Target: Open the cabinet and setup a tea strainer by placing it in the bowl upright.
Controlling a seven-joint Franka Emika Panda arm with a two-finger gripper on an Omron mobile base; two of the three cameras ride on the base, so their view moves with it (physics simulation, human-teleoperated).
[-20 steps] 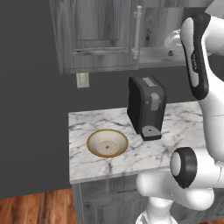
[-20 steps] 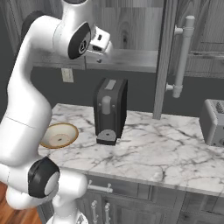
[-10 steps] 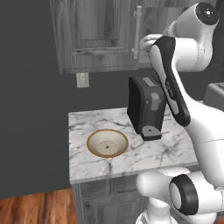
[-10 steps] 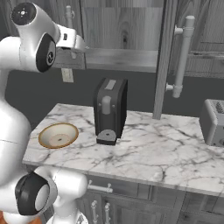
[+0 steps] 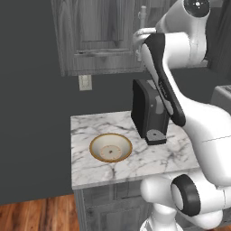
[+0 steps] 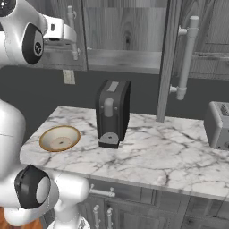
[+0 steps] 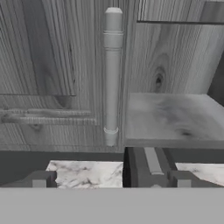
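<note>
The dark grey cabinet point(image 5: 97, 36) point(image 6: 125, 31) hangs above the counter. Its right door point(image 6: 203, 40) stands swung out, baring a shelf point(image 7: 170, 118) with nothing on the part I see. Its left door point(image 7: 52, 65) is closed, with the long bar handle point(image 7: 113, 74) straight ahead of my gripper point(image 7: 111, 181). The gripper point(image 5: 139, 35) point(image 6: 67, 35) is open and empty, level with that handle and a short way in front of it. The cream bowl point(image 5: 111, 147) point(image 6: 59, 138) sits on the counter's left end. The tea strainer is out of view.
A black coffee machine point(image 5: 149, 113) point(image 6: 112, 112) stands on the marble counter point(image 6: 152, 152) beside the bowl and below the cabinet. A toaster point(image 6: 219, 125) sits at the counter's right end. A wall outlet point(image 5: 84, 82) is under the cabinet.
The arm has swung left across the cabinet front, bringing the open hand from near the open side to the left door's handle. Bowl and coffee machine have not moved.
</note>
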